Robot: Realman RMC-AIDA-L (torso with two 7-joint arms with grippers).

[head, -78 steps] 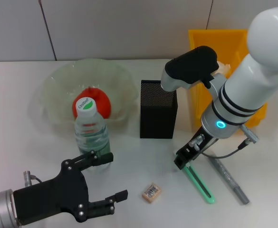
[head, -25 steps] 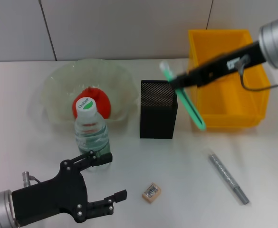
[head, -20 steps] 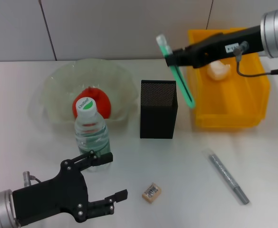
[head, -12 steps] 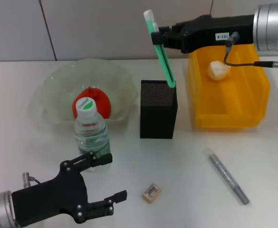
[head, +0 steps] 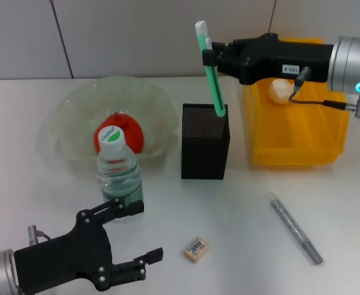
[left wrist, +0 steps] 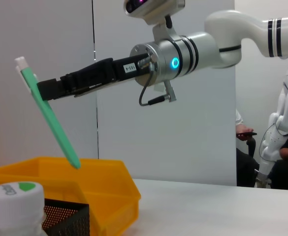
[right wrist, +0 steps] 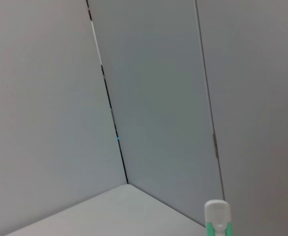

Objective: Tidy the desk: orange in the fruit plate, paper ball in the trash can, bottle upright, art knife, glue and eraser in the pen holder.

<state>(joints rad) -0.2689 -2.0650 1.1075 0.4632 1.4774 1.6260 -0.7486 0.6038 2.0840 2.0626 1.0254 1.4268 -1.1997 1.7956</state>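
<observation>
My right gripper (head: pixel 212 58) is shut on the green art knife (head: pixel 210 67), holding it nearly upright over the black mesh pen holder (head: pixel 204 150). The knife's lower tip is above the holder's mouth by its right rim. In the left wrist view the art knife (left wrist: pixel 50 123) hangs tilted, its tip above the pen holder (left wrist: pixel 65 219). The eraser (head: pixel 196 249) and the grey glue stick (head: pixel 295 228) lie on the table. The bottle (head: pixel 118 172) stands upright. The orange (head: pixel 130 132) sits in the fruit plate (head: pixel 75 110). The paper ball (head: pixel 280 90) lies in the yellow trash can (head: pixel 303 141). My left gripper (head: pixel 146 230) rests open near the front.
The bottle stands just behind my left gripper's fingers. The eraser lies to the right of that gripper. The trash can stands close to the pen holder's right side, under my right arm.
My right gripper lifted the art knife off the table, carried it left over the trash can and swung it upright, holding its tip above the pen holder's mouth. The left arm stayed put.
</observation>
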